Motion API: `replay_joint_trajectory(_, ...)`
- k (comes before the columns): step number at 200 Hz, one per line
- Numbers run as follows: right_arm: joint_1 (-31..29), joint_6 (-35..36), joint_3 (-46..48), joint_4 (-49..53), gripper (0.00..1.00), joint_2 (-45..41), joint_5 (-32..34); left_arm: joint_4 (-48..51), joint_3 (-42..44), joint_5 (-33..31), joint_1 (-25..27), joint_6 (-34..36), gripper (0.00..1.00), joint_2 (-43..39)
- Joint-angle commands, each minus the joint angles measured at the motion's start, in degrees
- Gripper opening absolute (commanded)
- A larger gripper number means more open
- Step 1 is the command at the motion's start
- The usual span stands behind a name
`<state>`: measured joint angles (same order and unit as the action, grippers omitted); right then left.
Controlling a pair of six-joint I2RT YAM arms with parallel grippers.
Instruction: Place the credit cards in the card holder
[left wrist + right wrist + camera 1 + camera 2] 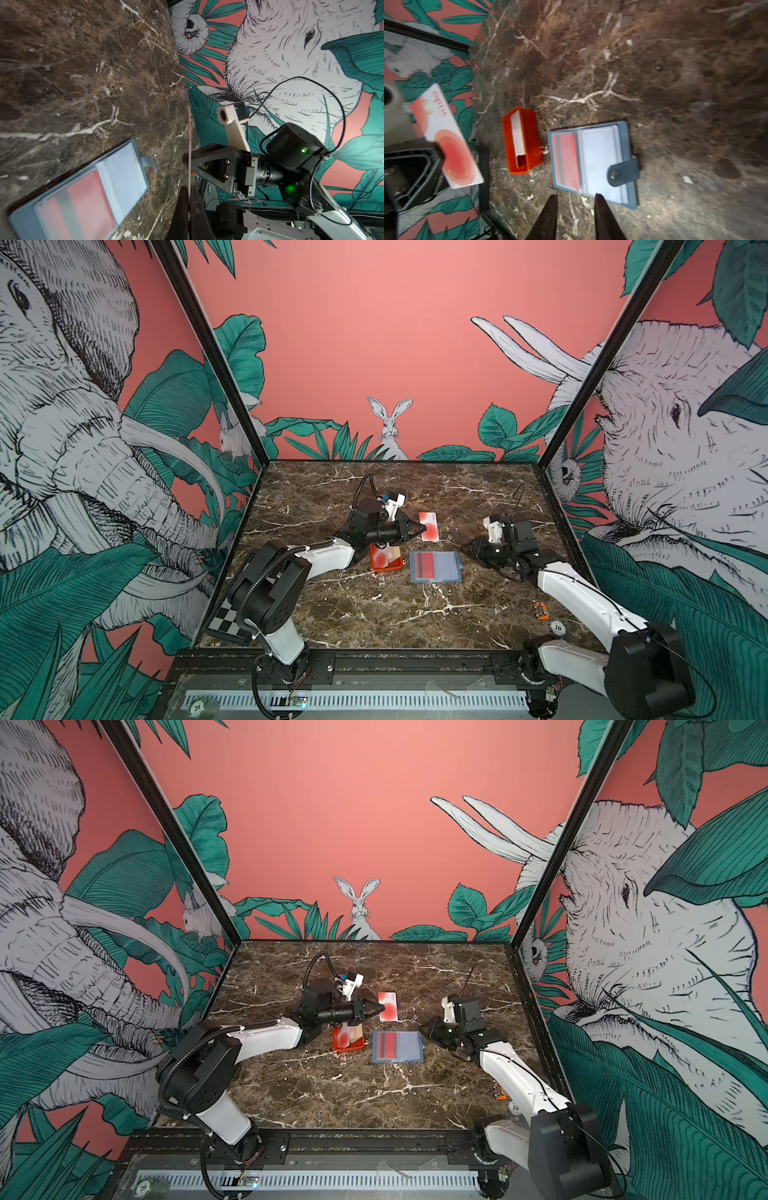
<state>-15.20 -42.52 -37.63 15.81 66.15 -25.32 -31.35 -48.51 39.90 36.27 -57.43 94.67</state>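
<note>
My left gripper (422, 527) is shut on a white credit card with a red-pink circle (430, 526), held on edge above the table behind the card holder; both top views show it (388, 1006). In the left wrist view the credit card is a thin edge-on line (189, 145) between the closed fingers. The slate-blue card holder (435, 567) lies open flat, with a red card in its left sleeve and its snap tab (623, 170) toward the right arm. My right gripper (576, 196) is open and empty, just off the card holder's (593, 162) right edge.
A small orange tray (374, 560) holding more cards stands just left of the card holder. An orange toy car (540, 610) and a poker chip (557, 628) lie near the right arm's base. A checkerboard panel (226, 620) sits at the front left corner.
</note>
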Motion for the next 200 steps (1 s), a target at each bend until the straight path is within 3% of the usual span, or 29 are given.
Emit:
replay_joint_trajectory(1,-0.1,2.9,1.0,4.7,0.31,-1.6,6.3,8.1,1.8,-2.5,1.3,5.7,0.01,-3.3)
replay_joint_trajectory(41,-0.2,2.9,5.8,4.7,0.31,-4.5,8.9,13.2,2.7,-5.1,3.5,9.1,0.01,-3.6)
replay_joint_trajectory(200,-2.7,4.6,7.5,2.1,0.3,-4.5,11.6,12.3,1.6,-7.2,6.8,9.4,0.0,0.6)
